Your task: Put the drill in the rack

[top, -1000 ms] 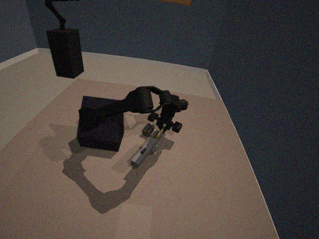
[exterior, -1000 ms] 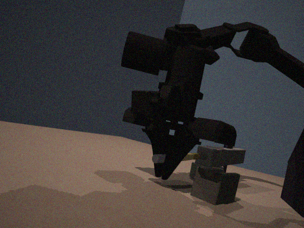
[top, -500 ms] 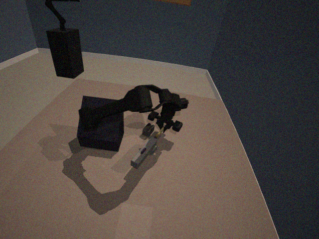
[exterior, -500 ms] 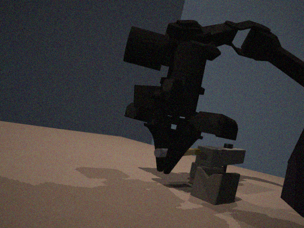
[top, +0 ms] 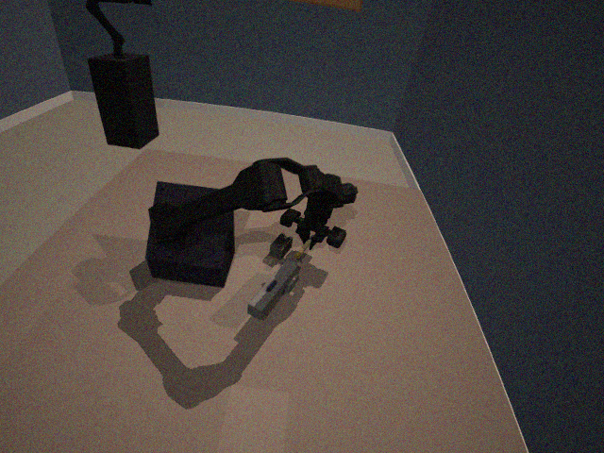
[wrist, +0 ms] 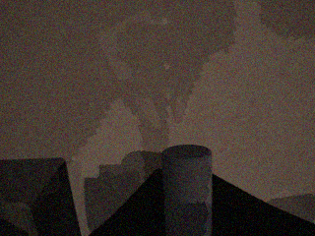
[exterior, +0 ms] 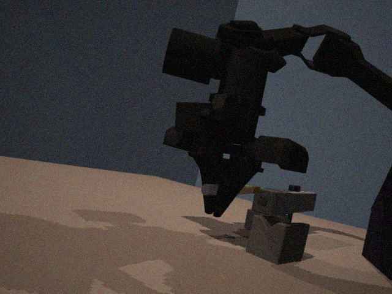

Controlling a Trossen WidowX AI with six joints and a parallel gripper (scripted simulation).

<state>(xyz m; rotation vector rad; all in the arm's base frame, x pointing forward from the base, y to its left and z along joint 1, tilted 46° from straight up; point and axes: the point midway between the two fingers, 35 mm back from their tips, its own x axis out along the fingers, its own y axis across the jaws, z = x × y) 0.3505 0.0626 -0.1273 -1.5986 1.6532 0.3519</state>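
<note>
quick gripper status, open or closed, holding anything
Gripper: closed on the drill, gripping its thin yellowish end beside the grey block.

The tan table [top: 370,341] carries the dark base block [top: 190,243] beside the claw [top: 307,241], a grey fixture [top: 273,290] just below it, and perhaps a small rack [top: 281,243] alongside.
</note>
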